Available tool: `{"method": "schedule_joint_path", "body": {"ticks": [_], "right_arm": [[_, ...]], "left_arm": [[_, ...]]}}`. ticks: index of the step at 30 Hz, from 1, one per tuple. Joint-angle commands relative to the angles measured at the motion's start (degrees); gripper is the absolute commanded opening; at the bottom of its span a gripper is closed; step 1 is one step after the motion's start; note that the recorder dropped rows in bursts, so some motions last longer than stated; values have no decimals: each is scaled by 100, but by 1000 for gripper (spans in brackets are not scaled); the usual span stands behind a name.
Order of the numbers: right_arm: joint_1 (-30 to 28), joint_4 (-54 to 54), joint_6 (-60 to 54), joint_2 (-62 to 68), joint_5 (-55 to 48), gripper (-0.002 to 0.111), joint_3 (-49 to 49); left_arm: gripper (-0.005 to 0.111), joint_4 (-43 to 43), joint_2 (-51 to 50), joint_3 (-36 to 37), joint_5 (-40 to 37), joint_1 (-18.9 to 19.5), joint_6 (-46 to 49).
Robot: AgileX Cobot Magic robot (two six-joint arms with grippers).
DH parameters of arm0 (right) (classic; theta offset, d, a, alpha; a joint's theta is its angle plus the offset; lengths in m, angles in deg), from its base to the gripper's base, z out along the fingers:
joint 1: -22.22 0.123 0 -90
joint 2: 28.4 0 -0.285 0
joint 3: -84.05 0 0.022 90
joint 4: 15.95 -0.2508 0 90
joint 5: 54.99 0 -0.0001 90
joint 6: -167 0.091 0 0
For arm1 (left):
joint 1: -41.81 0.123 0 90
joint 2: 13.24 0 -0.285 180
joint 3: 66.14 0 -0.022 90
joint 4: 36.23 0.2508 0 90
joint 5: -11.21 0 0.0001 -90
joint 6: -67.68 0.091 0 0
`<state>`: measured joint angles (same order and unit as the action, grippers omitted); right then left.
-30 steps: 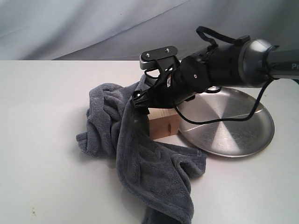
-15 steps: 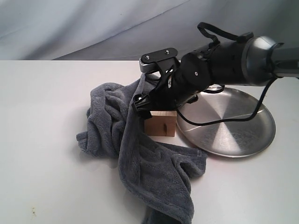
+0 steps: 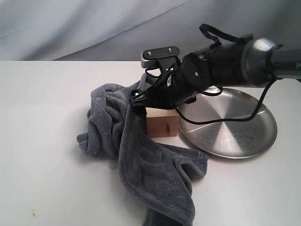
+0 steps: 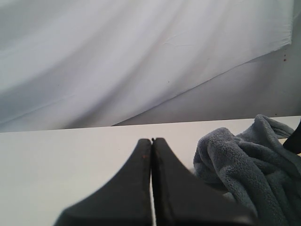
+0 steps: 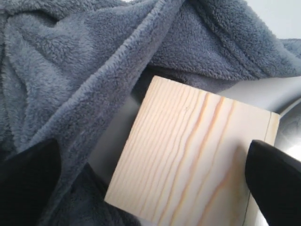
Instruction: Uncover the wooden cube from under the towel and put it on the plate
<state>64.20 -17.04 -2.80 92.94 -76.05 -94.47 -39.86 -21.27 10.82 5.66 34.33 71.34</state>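
Note:
The pale wooden cube [image 3: 162, 126] stands on the table between the dark blue-grey towel [image 3: 141, 160] and the steel plate [image 3: 235, 129], uncovered, with its knot mark facing the exterior view. My right gripper [image 3: 157, 104] reaches in over the plate and sits open just above the cube. In the right wrist view the cube [image 5: 188, 155] lies between the two fingers of the right gripper [image 5: 150, 157]; one finger [image 5: 28, 186] is over the towel [image 5: 84, 61], the other [image 5: 275, 181] is at the cube's plate-side edge. My left gripper [image 4: 152, 141] is shut and empty, held well above the table.
The towel lies bunched to the left of the cube and trails towards the front edge of the white table [image 3: 42, 141]. A grey cloth backdrop [image 3: 94, 23] hangs behind. The right arm's cable [image 3: 256, 106] droops over the plate.
The right gripper has shifted slightly left over the cube, and the cube has moved a little to the left with it. The towel and plate have stayed put.

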Motion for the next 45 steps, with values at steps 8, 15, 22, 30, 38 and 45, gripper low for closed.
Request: {"method": "schedule_joint_path", "body": {"ticks": [8, 15, 22, 30, 38, 45], "right_arm": [[28, 50, 168, 212, -669, 95, 62], [28, 62, 191, 212, -851, 95, 62], [-53, 109, 190, 212, -1137, 92, 62], [-53, 147, 364, 189, -1069, 91, 62], [-53, 161, 489, -166, -712, 98, 62], [-85, 109, 701, -241, -644, 105, 62]], "left_arm": [[0, -14, 24, 25, 62, 12, -13], [0, -14, 24, 25, 62, 12, -13], [0, -14, 24, 25, 62, 12, -13], [0, -14, 24, 25, 62, 12, -13], [0, -14, 24, 25, 62, 12, -13], [0, -14, 24, 25, 62, 12, -13]]}}
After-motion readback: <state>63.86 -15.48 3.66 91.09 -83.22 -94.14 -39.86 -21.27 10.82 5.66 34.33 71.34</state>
